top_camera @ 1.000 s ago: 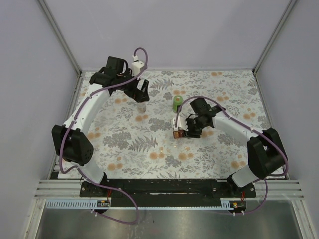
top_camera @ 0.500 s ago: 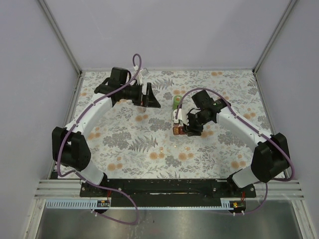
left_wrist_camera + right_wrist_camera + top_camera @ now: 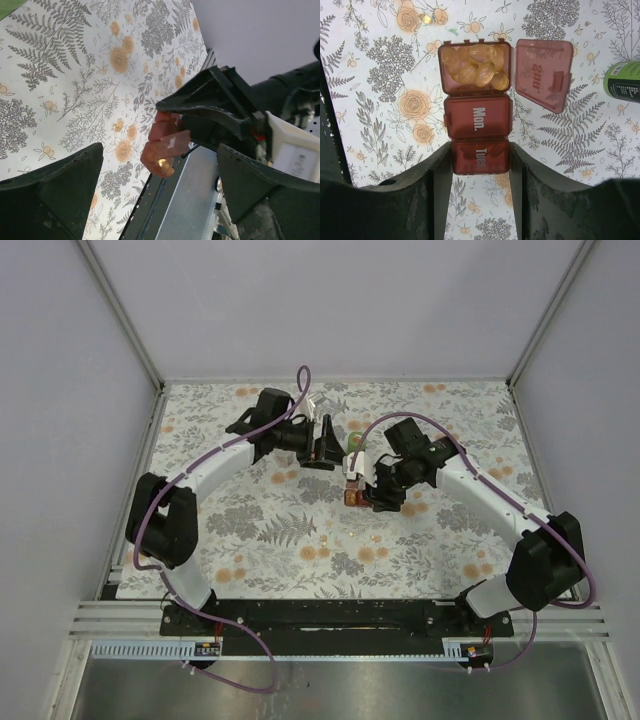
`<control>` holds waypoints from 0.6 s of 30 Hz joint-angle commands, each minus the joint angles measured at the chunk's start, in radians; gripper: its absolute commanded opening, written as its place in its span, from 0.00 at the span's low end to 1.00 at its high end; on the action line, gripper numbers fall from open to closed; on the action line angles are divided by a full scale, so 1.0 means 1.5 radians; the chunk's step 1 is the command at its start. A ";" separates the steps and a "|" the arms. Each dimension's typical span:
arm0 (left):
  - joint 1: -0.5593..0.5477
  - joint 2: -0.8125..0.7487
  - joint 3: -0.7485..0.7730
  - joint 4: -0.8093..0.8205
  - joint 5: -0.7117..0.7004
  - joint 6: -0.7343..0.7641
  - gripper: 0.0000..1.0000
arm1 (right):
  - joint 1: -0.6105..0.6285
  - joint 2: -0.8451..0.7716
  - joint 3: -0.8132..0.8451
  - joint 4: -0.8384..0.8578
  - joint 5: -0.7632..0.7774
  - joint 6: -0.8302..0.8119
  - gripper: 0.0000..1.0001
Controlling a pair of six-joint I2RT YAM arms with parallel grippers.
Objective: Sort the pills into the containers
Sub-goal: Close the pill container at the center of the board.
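The dark-red pill box (image 3: 476,122) has one lid open, and several yellow pills (image 3: 475,67) fill that compartment. My right gripper (image 3: 480,156) is shut on the box's "Tues" end, a finger against each side. From above, the box (image 3: 353,497) sits mid-table in the right gripper (image 3: 364,490). My left gripper (image 3: 325,443) hovers just behind it, open and holding nothing, its fingers (image 3: 55,190) wide apart and facing the box (image 3: 165,142). The green bottle (image 3: 623,81) stands near the box and is partly hidden from above by the right gripper. One loose pill (image 3: 426,18) lies on the cloth.
A floral cloth (image 3: 260,530) covers the table. Grey walls stand at the left, back and right. The two arm bases sit on the black rail (image 3: 330,615) at the near edge. Both arms crowd the middle of the table, their grippers close together.
My left arm has swung from the back left toward the middle and now faces the pill box. The right gripper, still holding the box, has shifted slightly away from the near edge.
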 commanded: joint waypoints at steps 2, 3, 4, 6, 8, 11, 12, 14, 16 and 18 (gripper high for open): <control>-0.003 0.024 -0.034 0.122 0.039 -0.097 0.99 | 0.010 -0.032 0.015 0.032 0.010 0.035 0.11; -0.005 0.026 -0.039 0.135 0.041 -0.107 0.99 | 0.010 -0.030 0.014 0.034 0.013 0.039 0.11; -0.007 0.027 -0.043 0.139 0.044 -0.113 0.99 | 0.011 -0.030 0.013 0.037 0.014 0.039 0.10; -0.013 0.029 -0.055 0.162 0.049 -0.127 0.99 | 0.011 -0.031 0.012 0.044 0.016 0.044 0.10; -0.019 0.030 -0.063 0.167 0.052 -0.136 0.99 | 0.011 -0.030 0.011 0.051 0.017 0.048 0.10; -0.028 0.033 -0.076 0.181 0.059 -0.145 0.99 | 0.011 -0.027 0.011 0.054 0.019 0.052 0.10; -0.031 0.034 -0.078 0.182 0.059 -0.144 0.99 | 0.011 -0.026 0.012 0.054 0.021 0.053 0.10; -0.034 0.036 -0.084 0.188 0.061 -0.147 0.99 | 0.011 -0.026 0.011 0.054 0.022 0.057 0.09; -0.035 0.039 -0.090 0.198 0.064 -0.154 0.99 | 0.011 -0.026 0.011 0.057 0.022 0.058 0.09; -0.034 0.039 -0.095 0.207 0.066 -0.163 0.99 | 0.011 -0.029 0.010 0.057 0.024 0.057 0.09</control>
